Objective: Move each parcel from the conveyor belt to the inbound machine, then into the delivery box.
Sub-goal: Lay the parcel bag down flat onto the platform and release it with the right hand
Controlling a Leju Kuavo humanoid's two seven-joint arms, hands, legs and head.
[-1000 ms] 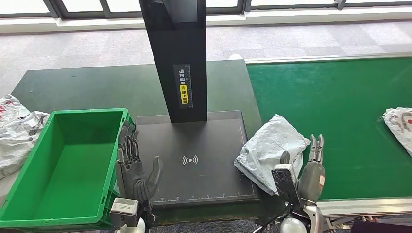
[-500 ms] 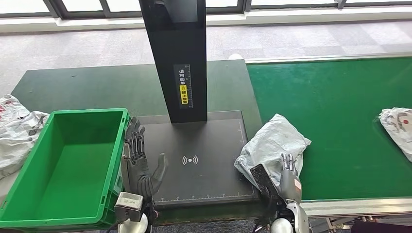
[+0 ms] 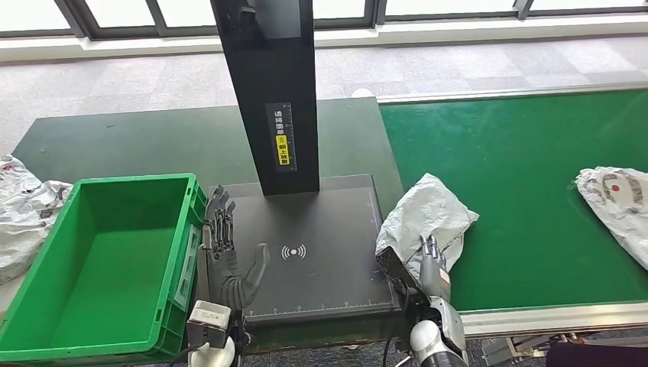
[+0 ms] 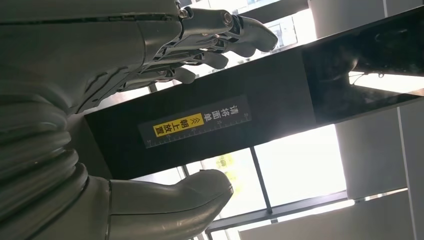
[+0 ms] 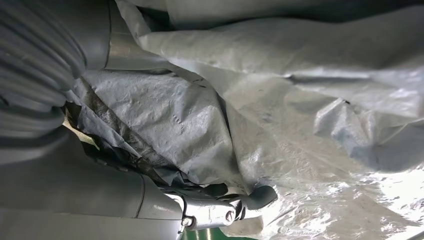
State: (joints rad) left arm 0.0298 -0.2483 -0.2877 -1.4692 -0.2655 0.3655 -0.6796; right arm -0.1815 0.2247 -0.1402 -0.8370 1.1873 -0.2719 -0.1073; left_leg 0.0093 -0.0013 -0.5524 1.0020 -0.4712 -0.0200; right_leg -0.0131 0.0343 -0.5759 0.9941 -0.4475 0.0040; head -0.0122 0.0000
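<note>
we see the grey parcel (image 3: 424, 222) straddling the green conveyor belt (image 3: 527, 191) edge and the inbound machine (image 3: 306, 252) plate, at 3 o'clock of the plate's wireless symbol. right hand (image 3: 428, 264) presses into its near edge, wrap bunched around the fingers (image 5: 250, 197); whether it truly grips, we cannot tell. left hand (image 3: 229, 256) released, fingers spread, above the plate's 9 o'clock side beside the green delivery box (image 3: 46, 267). machine post (image 3: 279, 92) carries a label with a yellow tag and chinese characters, too small to read. second parcel (image 3: 615, 202) with red print lies far at 3 o'clock on the belt.
</note>
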